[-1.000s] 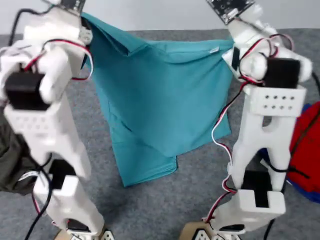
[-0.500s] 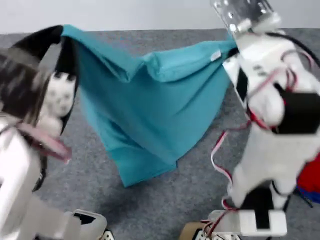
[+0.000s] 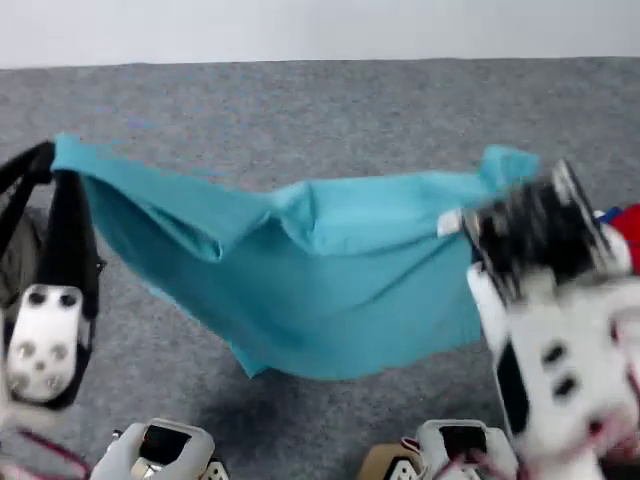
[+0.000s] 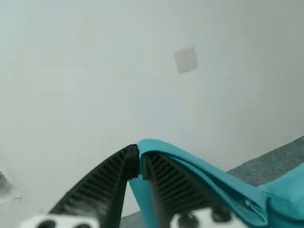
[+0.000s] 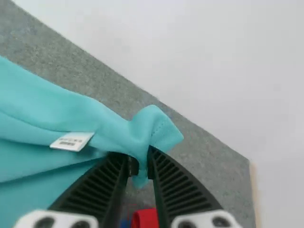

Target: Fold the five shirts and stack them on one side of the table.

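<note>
A teal shirt [image 3: 330,280] hangs spread between both arms above the grey table [image 3: 300,110]. My left gripper [image 3: 50,165] at the left is shut on one corner of the teal shirt [image 4: 190,166]; its black fingers [image 4: 166,180] pinch the cloth. My right gripper [image 3: 495,185] at the right is shut on the other corner, where the teal shirt [image 5: 142,128] bunches with a white label [image 5: 71,141] near it. The shirt's lower edge sags toward the table at the front.
A dark olive garment [image 3: 22,255] lies at the left edge behind the left arm. A red and blue garment [image 3: 625,222] lies at the right edge, with a bit of red [image 5: 142,219] seen under the right fingers. Both arm bases [image 3: 300,455] stand at the front.
Both arms have swung up and apart toward the front, pulling the teal shirt wider and higher. The shirt now hangs stretched sideways rather than draped long.
</note>
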Controlling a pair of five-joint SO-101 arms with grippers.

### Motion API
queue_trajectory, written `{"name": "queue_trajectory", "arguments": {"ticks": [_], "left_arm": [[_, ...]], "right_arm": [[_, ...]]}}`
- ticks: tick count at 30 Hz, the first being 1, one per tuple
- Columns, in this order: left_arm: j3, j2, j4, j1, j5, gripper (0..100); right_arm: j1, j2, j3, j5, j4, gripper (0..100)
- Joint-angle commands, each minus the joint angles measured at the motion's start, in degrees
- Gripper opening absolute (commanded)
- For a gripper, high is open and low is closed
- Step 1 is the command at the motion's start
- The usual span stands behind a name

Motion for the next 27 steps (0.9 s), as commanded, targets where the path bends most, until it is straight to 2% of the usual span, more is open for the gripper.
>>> {"name": "queue_trajectory", "arguments": {"ticks": [1,9,17,27], "left_arm": [[0.4,-1.7,1.1,0.2,0.4,0],[0.8,-1.8,-0.8,0.3,-1.8,0],[0.9,-1.8,-9.3,-0.2,-16.7,0],[0.5,-1.9,-14.9,-0.1,-25.3,0]], "right_arm": [[4.3,-4.6,3.0,-0.5,2.2,1.0],[9.1,-10.2,13.8,-0.5,0.8,1.0],[16.0,-14.6,24.7,-0.6,-7.4,1.0],[16.4,-15.3,28.7,-0.6,-8.0,1.0]]}}
